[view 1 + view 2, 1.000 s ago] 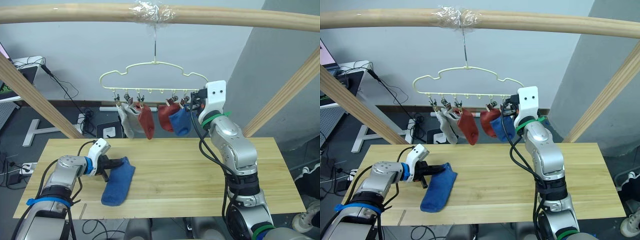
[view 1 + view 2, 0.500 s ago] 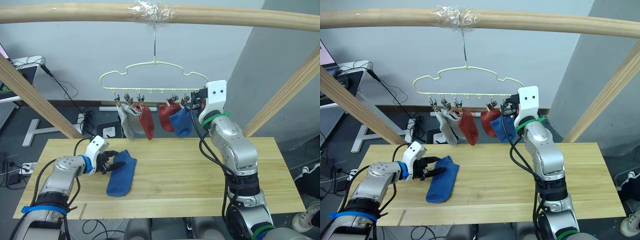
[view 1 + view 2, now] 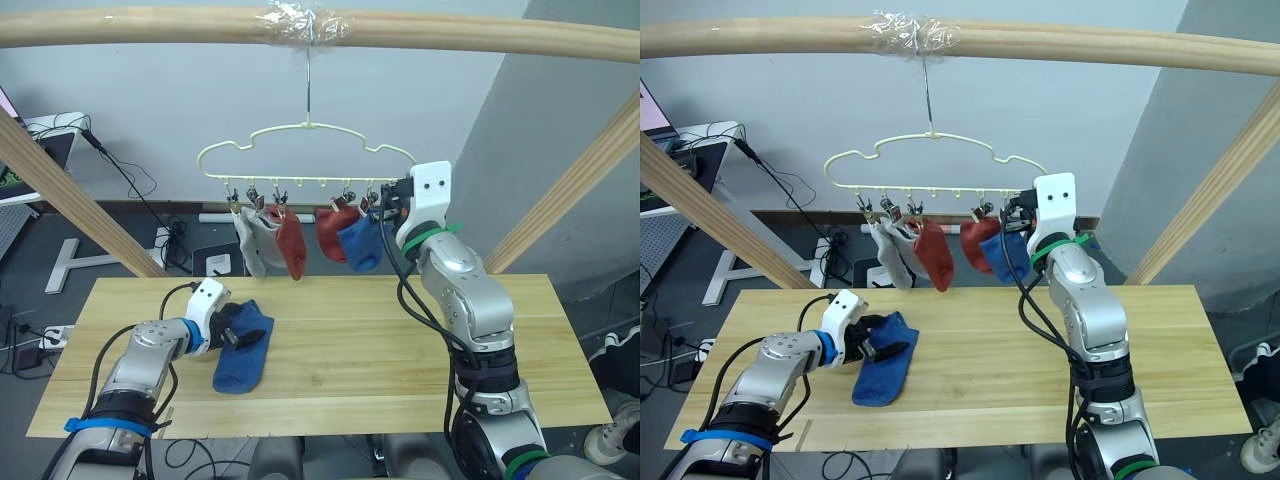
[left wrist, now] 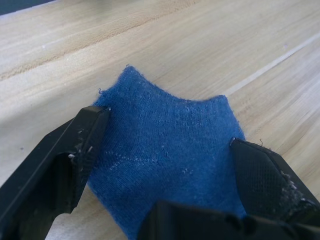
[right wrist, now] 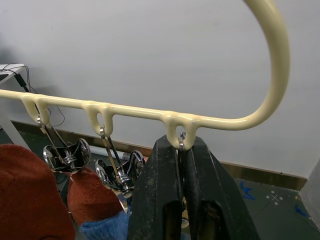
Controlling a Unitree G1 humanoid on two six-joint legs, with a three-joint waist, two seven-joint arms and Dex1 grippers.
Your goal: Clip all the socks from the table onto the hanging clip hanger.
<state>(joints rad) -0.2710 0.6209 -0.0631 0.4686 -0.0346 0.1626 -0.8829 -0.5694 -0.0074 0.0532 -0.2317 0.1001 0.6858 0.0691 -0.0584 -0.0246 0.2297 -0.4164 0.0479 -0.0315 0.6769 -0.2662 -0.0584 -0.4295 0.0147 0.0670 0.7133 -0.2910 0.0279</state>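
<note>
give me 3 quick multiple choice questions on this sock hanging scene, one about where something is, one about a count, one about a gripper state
1. Where is the blue sock not yet hung?
A. on the table
B. on the floor
C. over the pole

2. How many socks hang from the hanger?
A. two
B. five
C. six

3. How is the left gripper?
A. shut beside the sock
B. open around the sock's end
C. raised at the hanger

Answers:
1 A: the blue sock lies flat on the table.
2 B: two grey, two red and one blue hang from the hanger.
3 B: the left gripper has its fingers apart, either side of the sock's end.
</note>
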